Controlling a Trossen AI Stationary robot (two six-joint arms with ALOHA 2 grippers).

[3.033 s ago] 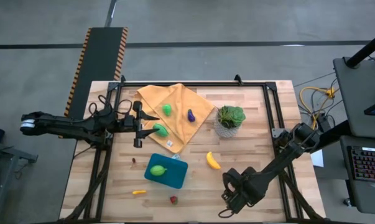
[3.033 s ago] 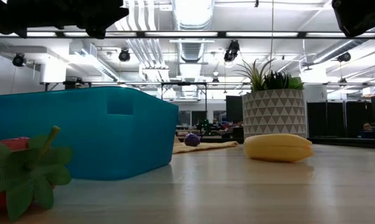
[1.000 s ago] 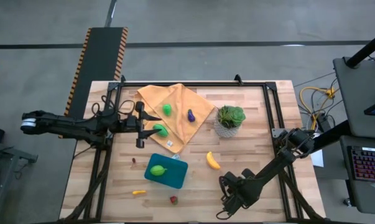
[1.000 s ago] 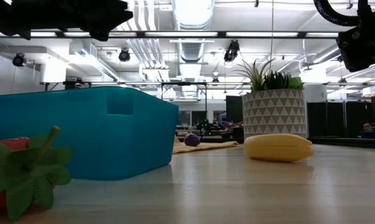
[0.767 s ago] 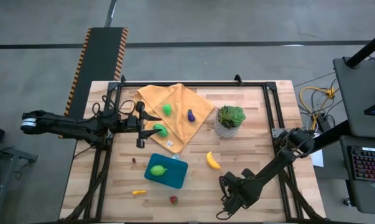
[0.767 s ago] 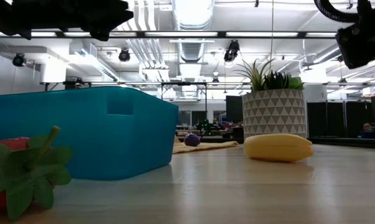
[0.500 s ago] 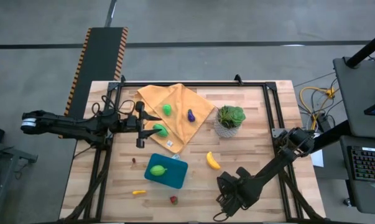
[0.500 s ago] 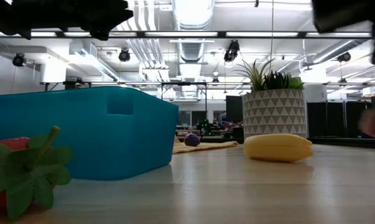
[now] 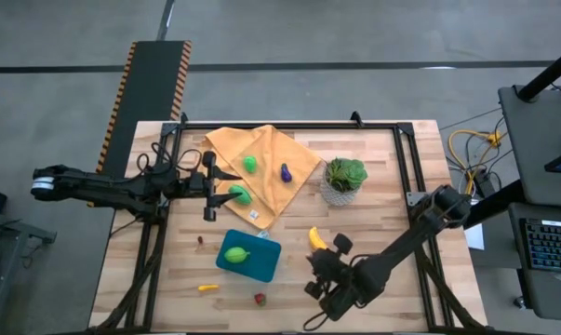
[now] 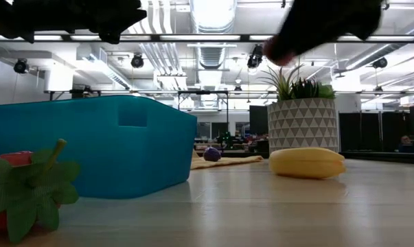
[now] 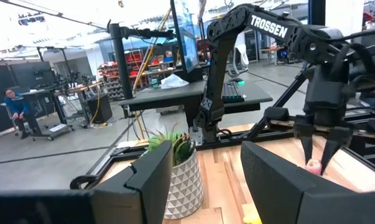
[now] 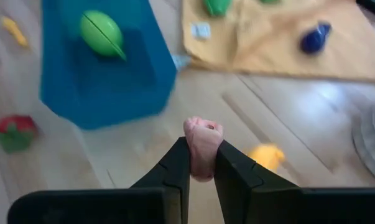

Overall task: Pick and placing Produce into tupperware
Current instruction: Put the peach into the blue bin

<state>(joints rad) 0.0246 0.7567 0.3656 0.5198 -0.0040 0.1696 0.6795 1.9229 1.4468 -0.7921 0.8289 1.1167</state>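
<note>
Right tool (image 12: 203, 163) clamped on pink produce piece (image 12: 203, 144), held above tabletop (image 9: 392, 186) between banana (image 9: 317, 239) and teal tupperware (image 9: 248, 256). Green fruit (image 9: 235, 254) lay inside tupperware. Left tool (image 9: 207, 186) open, beside orange cloth (image 9: 280, 154).

right gripper (image 12: 201, 163) clamped, left gripper (image 11: 203, 180) parted.
</note>
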